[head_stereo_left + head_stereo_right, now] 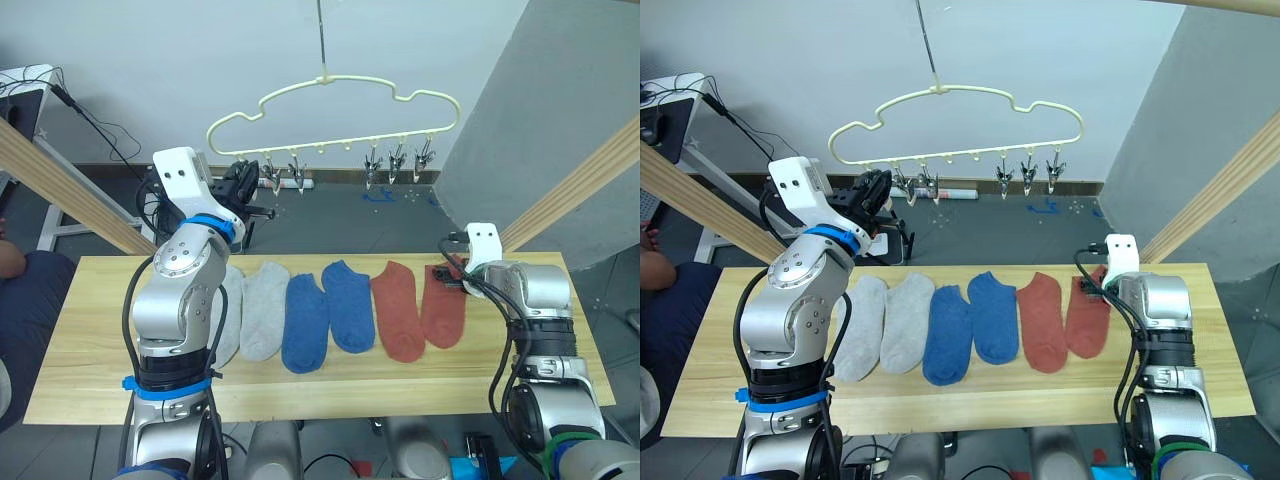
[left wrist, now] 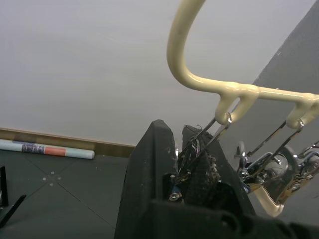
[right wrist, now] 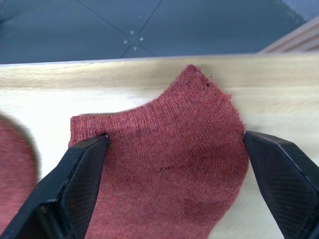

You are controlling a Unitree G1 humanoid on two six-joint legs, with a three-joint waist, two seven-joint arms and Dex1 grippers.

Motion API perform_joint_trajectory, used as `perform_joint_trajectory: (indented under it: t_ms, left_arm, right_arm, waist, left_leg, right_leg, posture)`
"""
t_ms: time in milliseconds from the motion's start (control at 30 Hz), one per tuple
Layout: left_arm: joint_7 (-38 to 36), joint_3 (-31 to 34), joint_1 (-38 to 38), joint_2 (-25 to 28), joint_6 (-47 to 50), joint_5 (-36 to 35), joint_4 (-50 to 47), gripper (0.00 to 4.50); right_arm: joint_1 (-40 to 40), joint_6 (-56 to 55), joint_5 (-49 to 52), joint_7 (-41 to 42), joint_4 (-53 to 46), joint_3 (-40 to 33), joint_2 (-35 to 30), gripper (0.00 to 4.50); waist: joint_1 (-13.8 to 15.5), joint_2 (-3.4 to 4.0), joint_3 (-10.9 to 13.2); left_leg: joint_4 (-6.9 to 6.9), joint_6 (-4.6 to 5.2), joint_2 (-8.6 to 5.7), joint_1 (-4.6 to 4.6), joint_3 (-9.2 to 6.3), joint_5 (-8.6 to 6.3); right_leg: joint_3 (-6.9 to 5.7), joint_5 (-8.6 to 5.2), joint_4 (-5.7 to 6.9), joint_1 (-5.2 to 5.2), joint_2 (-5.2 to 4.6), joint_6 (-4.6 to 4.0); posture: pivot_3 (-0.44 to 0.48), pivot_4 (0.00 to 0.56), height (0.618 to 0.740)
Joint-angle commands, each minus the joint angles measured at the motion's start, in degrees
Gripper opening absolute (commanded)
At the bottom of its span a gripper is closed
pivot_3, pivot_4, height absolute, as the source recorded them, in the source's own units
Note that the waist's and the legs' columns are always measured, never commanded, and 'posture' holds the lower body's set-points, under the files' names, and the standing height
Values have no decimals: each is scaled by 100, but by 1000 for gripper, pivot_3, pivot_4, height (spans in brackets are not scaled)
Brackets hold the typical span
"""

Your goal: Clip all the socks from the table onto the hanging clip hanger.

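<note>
Six socks lie in a row on the table (image 1: 90, 345): two light grey (image 1: 265, 310), two blue (image 1: 305, 325), two rust red (image 1: 398, 310). The pale yellow clip hanger (image 1: 340, 145) hangs above and behind them, metal clips along its bar. My left gripper (image 2: 179, 132) is raised to the bar's left end, shut on the leftmost clip (image 2: 194, 147). My right gripper (image 3: 175, 137) is low at the table's far right, open, its fingers (image 3: 75, 174) straddling the cuff end of the rightmost red sock (image 3: 164, 164). My left arm hides part of the leftmost grey sock.
Slanted wooden beams rise at the left (image 1: 60, 190) and right (image 1: 590, 180) of the table. A rolled sheet (image 2: 45, 149) lies on the dark floor by the wall. More clips (image 1: 397, 160) hang free toward the bar's right end.
</note>
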Motion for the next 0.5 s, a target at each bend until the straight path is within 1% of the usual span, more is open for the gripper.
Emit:
perform_joint_trajectory:
  t_ms: [33, 300, 333, 367, 400, 433, 500]
  left_arm:
    - [14, 9, 48, 5, -11, 10, -193, 272]
    - [17, 1, 66, -4, -15, 13, -198, 272]
    - [16, -1, 65, -4, -16, 15, -195, 272]
    - [18, -4, 65, -6, -14, 15, -199, 272]
    - [20, -6, 65, -8, -12, 15, -203, 272]
    - [21, -7, 66, -10, -11, 15, -206, 272]
    - [19, -2, 65, -8, -9, 10, -204, 272]
  right_arm:
    - [106, 123, -18, -61, -144, 22, -72, 4479]
    - [125, 307, 41, -82, -165, -75, -72, 4479]
    - [131, 303, 32, -89, -162, -64, -80, 4106]
    - [136, 309, 31, -93, -165, -62, -87, 3890]
    - [139, 312, 32, -95, -168, -60, -92, 3510]
    - [140, 318, 34, -96, -171, -63, -93, 3224]
    - [139, 308, 28, -104, -159, -54, -106, 2433]
  waist:
    - [3, 0, 0]
    - [3, 0, 0]
    - [3, 0, 0]
    - [2, 0, 0]
    - [2, 0, 0]
    - [1, 0, 0]
    - [1, 0, 0]
  left_leg:
    - [0, 0, 0, 0, 0, 0]
    - [-1, 0, 0, 0, 1, 0]
    - [-1, 0, 0, 0, 1, 0]
    - [-1, 0, 0, 0, 1, 0]
    - [-1, 0, 0, 0, 1, 0]
    - [-1, 0, 0, 0, 1, 0]
    - [-1, 0, 0, 0, 1, 0]
  right_leg:
    - [0, 0, -1, 0, 0, 0]
    - [0, 0, -1, 0, 0, 0]
    - [0, 0, -1, 0, 0, 0]
    - [0, 0, -1, 0, 0, 0]
    - [0, 0, -1, 0, 0, 0]
    - [0, 0, -1, 0, 0, 0]
    - [0, 0, -1, 0, 0, 0]
  posture:
    - [-148, 370, 740]
    - [-148, 375, 740]
    - [-148, 375, 740]
    - [-147, 375, 740]
    - [-147, 375, 740]
    - [-147, 375, 740]
    - [-147, 375, 740]
